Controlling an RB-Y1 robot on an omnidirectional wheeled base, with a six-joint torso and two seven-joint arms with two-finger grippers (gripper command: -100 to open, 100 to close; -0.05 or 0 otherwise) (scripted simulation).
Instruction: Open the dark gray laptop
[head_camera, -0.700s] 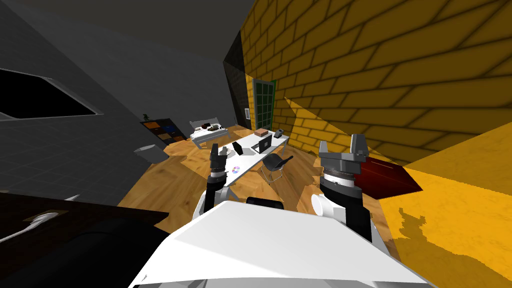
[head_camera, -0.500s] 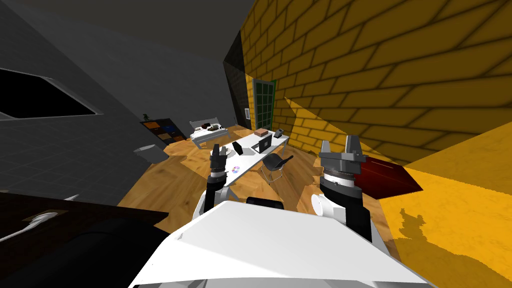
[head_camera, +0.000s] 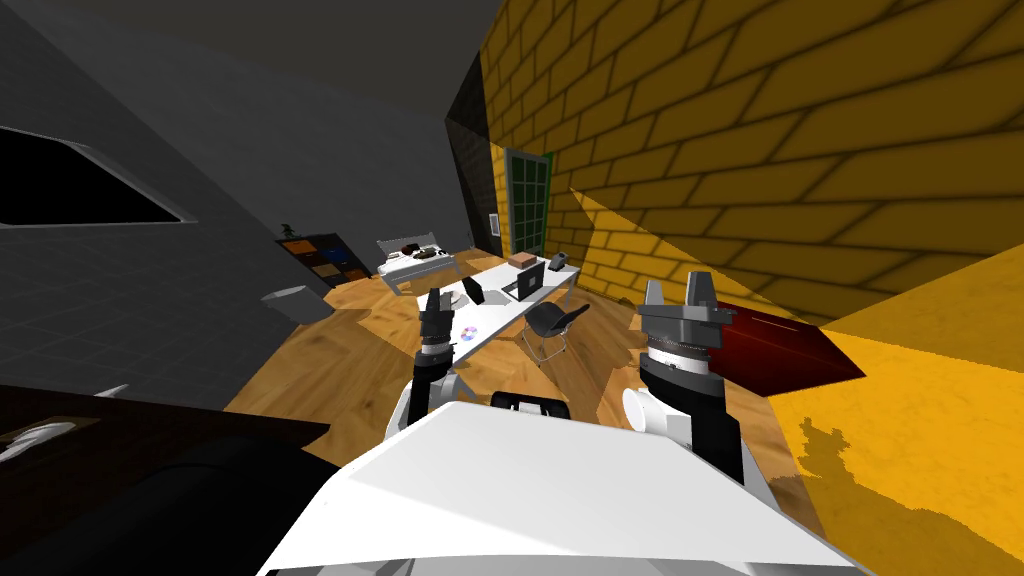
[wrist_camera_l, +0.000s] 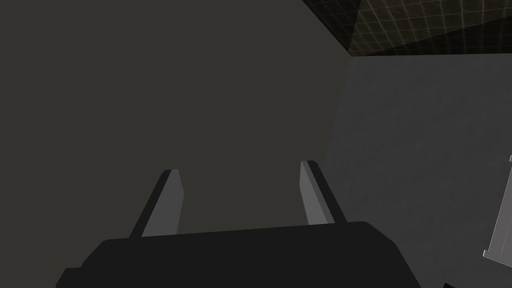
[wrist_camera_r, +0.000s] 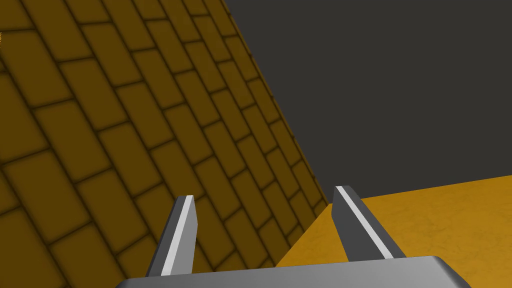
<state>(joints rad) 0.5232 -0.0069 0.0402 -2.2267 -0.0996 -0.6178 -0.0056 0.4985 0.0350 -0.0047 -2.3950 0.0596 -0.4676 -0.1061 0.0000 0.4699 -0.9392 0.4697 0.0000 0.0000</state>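
Observation:
Far ahead, the dark grey laptop (head_camera: 524, 283) stands on a long white desk (head_camera: 497, 315); it is too small to read its lid angle. Both arms are raised in front of me, well short of the desk. My left gripper (head_camera: 437, 298) points up with its fingers apart, and in the left wrist view the left gripper (wrist_camera_l: 239, 167) is open with nothing between its fingers (wrist_camera_l: 170, 200). My right gripper (head_camera: 675, 285) is nearer to me, on the right; in the right wrist view the right gripper (wrist_camera_r: 264, 193) is open too and holds nothing.
A black office chair (head_camera: 552, 320) stands at the desk's near right side. A disc (head_camera: 470, 333), a dark upright slab (head_camera: 473, 292) and a brown box (head_camera: 521, 259) share the desk. Beyond are a white bed (head_camera: 415, 262), a shelf (head_camera: 322, 258), and at the right a dark red cabinet (head_camera: 785, 345).
I have shifted a little: the whole room slid slightly left and the red cabinet looks larger. My right hand turned a bit, so its fingers look closer together in the head view.

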